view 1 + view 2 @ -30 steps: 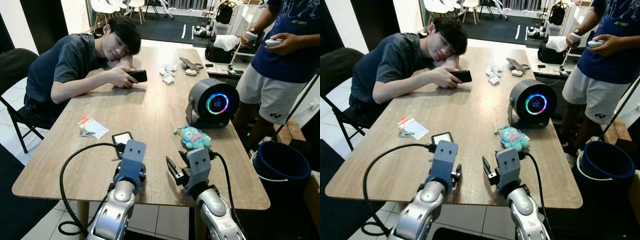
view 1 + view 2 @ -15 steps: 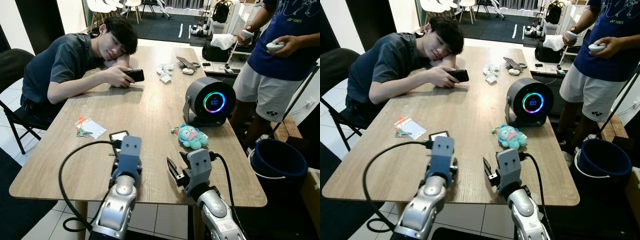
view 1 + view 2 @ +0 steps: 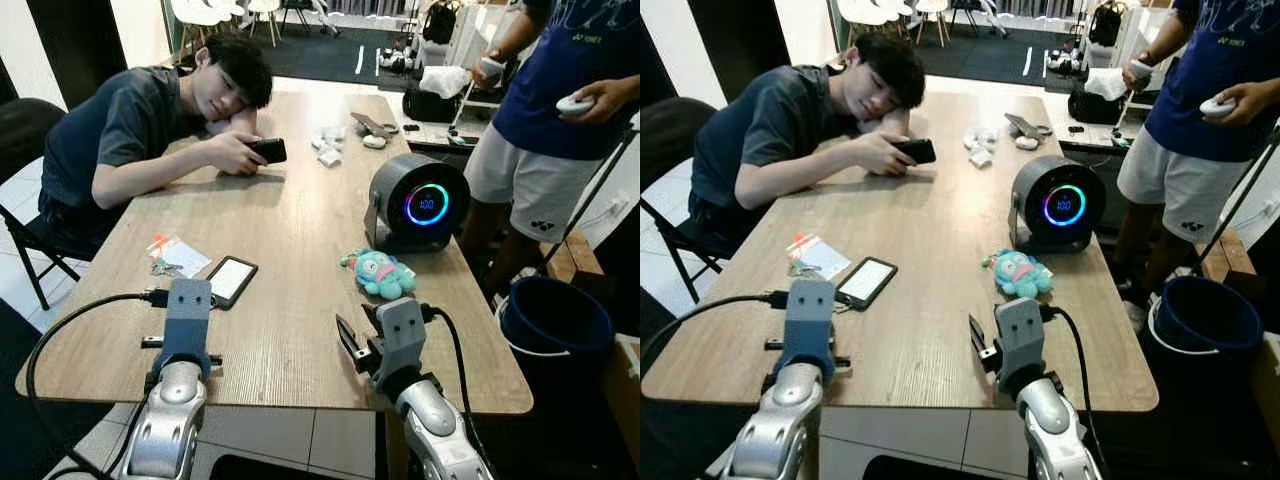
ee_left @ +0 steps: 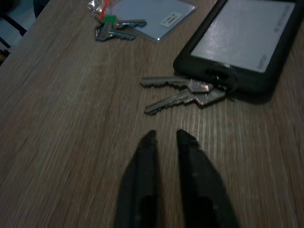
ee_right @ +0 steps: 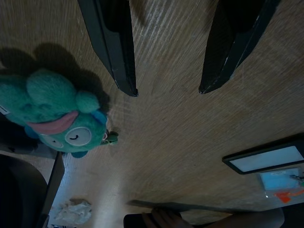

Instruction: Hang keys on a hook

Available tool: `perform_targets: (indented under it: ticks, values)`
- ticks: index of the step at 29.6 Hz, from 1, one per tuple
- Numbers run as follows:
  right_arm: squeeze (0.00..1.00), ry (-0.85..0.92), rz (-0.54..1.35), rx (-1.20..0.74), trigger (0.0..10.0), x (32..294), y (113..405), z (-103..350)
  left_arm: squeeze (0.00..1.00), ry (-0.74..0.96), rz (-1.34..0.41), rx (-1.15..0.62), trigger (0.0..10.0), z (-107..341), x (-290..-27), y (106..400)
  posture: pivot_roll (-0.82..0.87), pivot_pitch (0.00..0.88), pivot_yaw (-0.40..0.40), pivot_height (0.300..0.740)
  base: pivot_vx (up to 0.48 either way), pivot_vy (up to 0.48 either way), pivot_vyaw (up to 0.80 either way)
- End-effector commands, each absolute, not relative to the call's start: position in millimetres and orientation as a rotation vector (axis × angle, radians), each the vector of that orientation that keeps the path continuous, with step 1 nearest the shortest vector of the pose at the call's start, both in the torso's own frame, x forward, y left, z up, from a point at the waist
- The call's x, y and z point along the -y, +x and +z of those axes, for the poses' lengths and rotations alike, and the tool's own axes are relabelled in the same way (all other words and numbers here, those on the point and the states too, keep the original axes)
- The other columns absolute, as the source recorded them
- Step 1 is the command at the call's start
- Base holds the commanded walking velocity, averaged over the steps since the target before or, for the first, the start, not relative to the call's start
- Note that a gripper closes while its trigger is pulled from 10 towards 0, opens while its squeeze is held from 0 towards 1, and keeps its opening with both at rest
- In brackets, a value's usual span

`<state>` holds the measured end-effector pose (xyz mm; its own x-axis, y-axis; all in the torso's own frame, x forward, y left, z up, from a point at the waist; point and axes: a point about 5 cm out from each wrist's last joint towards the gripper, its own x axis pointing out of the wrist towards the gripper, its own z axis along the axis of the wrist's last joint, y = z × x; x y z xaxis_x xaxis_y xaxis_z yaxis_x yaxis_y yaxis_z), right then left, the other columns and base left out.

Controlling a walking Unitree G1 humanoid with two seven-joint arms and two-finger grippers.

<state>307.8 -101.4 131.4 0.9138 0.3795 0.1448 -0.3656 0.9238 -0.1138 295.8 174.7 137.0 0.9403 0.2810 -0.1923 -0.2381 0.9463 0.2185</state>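
Two bare silver keys (image 4: 183, 95) lie flat on the wooden table (image 3: 300, 230), attached by a ring to the near end of a black card holder. A second key bunch with green and orange tags (image 4: 114, 28) rests beside a pale blue card, further along the table (image 3: 165, 262). My left gripper (image 4: 165, 135) hovers low over the wood a short way from the silver keys, fingers nearly together with nothing between them. My right gripper (image 5: 166, 89) is open above the table near the front edge, beside a teal plush toy (image 5: 52, 118).
A round black speaker with a lit ring (image 3: 418, 200) stands at mid right, behind the plush (image 3: 380, 275). A seated person (image 3: 140, 130) leans on the far left of the table, and another stands at the right (image 3: 560, 120). A blue bucket (image 3: 555, 320) sits on the floor.
My left arm has swung to the left along the front edge, uncovering the card holder. The right arm has hardly moved.
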Motion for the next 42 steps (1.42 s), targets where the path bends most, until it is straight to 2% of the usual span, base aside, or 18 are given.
perform_targets:
  ticks: [1, 4, 5, 6, 10, 11, 12, 15, 21, 22, 31, 35, 40, 42]
  values:
    - [0.00, -0.088, 0.389, 0.153, 10.0, 101.0, 308.0, 129.6, 0.00, 0.212, 0.252, -0.409, 0.0, 100.4, -176.4, 283.6, 0.14, 0.222, -0.033, 0.740, 0.000, 0.000, 0.00]
    - [0.00, -0.089, 0.392, 0.155, 10.0, 100.4, 308.8, 130.4, 0.00, 0.200, 0.207, -0.405, 0.5, 100.6, -169.4, 284.5, 0.13, 0.221, -0.035, 0.740, 0.000, 0.000, 0.00]
    - [0.00, -0.090, 0.393, 0.156, 10.0, 100.3, 309.1, 131.0, 0.00, 0.185, 0.173, -0.384, 6.2, 104.7, -163.8, 286.5, 0.13, 0.221, -0.036, 0.740, 0.000, 0.000, 0.00]
    - [0.00, -0.091, 0.393, 0.157, 10.0, 100.4, 309.3, 131.4, 0.00, 0.170, 0.142, -0.361, 10.0, 110.2, -159.0, 288.5, 0.13, 0.221, -0.036, 0.740, 0.000, 0.000, 0.00]
    - [0.00, -0.092, 0.393, 0.158, 10.0, 101.1, 309.5, 131.8, 0.00, 0.136, 0.096, -0.306, 10.0, 123.4, -151.2, 293.3, 0.12, 0.220, -0.038, 0.740, 0.000, 0.000, 0.00]
    - [0.00, -0.094, 0.392, 0.158, 10.0, 101.6, 309.4, 131.8, 0.00, 0.096, 0.051, -0.247, 10.0, 143.0, -141.5, 301.6, 0.12, 0.221, -0.038, 0.740, 0.000, 0.000, 0.00]
    - [0.00, -0.094, 0.391, 0.158, 10.0, 101.7, 309.3, 131.6, 1.00, 0.082, 0.027, -0.223, 10.0, 152.2, -135.7, 305.3, 0.12, 0.221, -0.037, 0.740, 0.000, 0.000, 0.00]
    - [0.00, -0.095, 0.391, 0.157, 10.0, 101.8, 309.1, 131.5, 1.00, 0.074, 0.013, -0.209, 10.0, 157.7, -132.0, 307.4, 0.12, 0.222, -0.037, 0.740, 0.000, 0.000, 0.00]
    - [0.00, -0.090, 0.393, 0.154, 10.0, 99.4, 308.2, 130.4, 1.00, 0.040, -0.062, -0.142, 10.0, 182.5, -94.2, 317.3, 0.13, 0.224, -0.031, 0.740, 0.000, 0.000, 0.00]
    - [0.00, -0.089, 0.393, 0.154, 10.0, 98.8, 308.2, 130.3, 0.00, 0.038, -0.061, -0.141, 10.0, 183.8, -89.4, 318.6, 0.13, 0.224, -0.030, 0.740, 0.000, 0.000, 0.00]
    - [0.00, -0.088, 0.391, 0.155, 10.0, 98.7, 308.0, 130.0, 0.00, 0.056, 0.018, -0.171, 10.0, 178.6, -90.1, 329.5, 0.12, 0.218, -0.023, 0.740, 0.000, 0.000, 0.00]
    - [0.00, -0.090, 0.385, 0.158, 10.0, 99.6, 307.3, 130.2, 0.00, 0.037, 0.111, -0.155, 10.0, 187.3, -114.4, 339.9, 0.11, 0.213, -0.016, 0.740, 0.000, 0.000, 0.00]
    - [0.00, -0.092, 0.374, 0.160, 10.0, 102.8, 306.3, 130.6, 0.00, 0.021, 0.132, -0.126, 10.0, 200.0, -137.8, 334.1, 0.10, 0.208, -0.010, 0.740, 0.000, 0.000, 0.00]
    - [0.00, -0.095, 0.365, 0.159, 10.0, 105.9, 306.0, 130.0, 0.00, 0.010, 0.158, -0.118, 10.0, 204.3, -154.8, 324.8, 0.11, 0.206, -0.011, 0.740, 0.000, 0.000, 0.00]
